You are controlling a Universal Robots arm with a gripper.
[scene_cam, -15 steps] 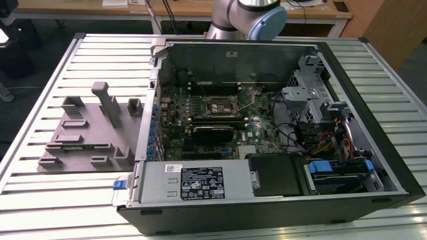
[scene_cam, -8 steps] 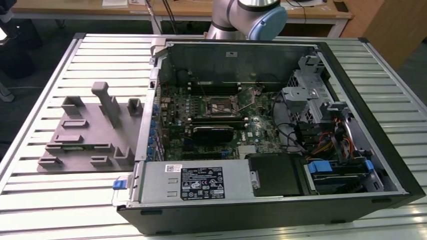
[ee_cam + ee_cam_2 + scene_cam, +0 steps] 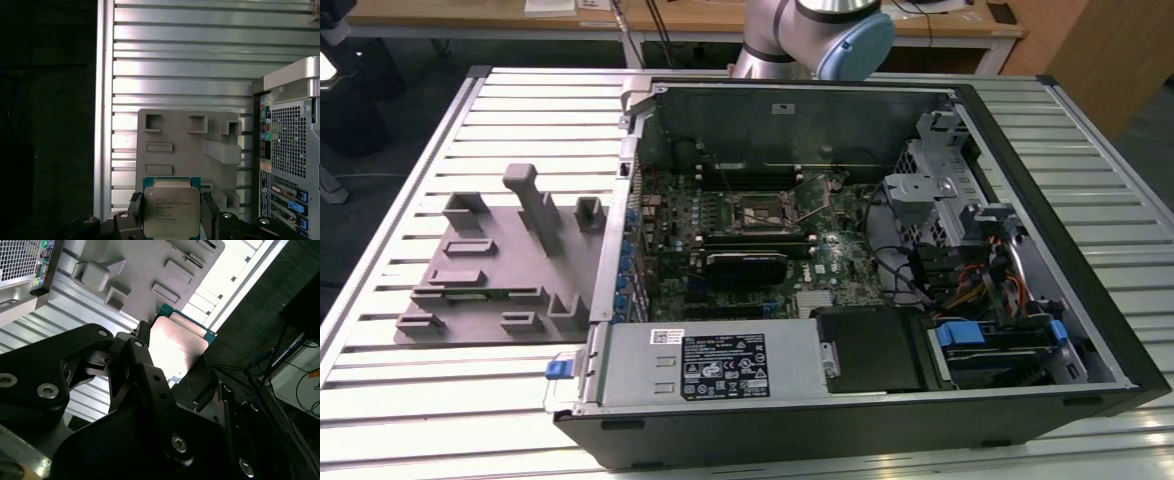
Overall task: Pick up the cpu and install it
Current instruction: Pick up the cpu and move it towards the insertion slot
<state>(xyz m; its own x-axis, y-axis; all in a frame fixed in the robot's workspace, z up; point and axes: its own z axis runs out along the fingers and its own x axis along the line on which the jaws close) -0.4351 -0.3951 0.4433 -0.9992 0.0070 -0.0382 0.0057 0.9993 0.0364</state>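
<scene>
"Where's the cpu (image 3: 171, 211)?"

"Gripped by two opposite edges in the end effector (image 3: 172, 216), fingers closed onto it, silvery lid showing. It's held up clear of the grey tray (image 3: 190, 150)."

"And that tray?"

"Flat on the slatted desk (image 3: 175, 50), just beside the open computer case (image 3: 854, 250)."
</scene>
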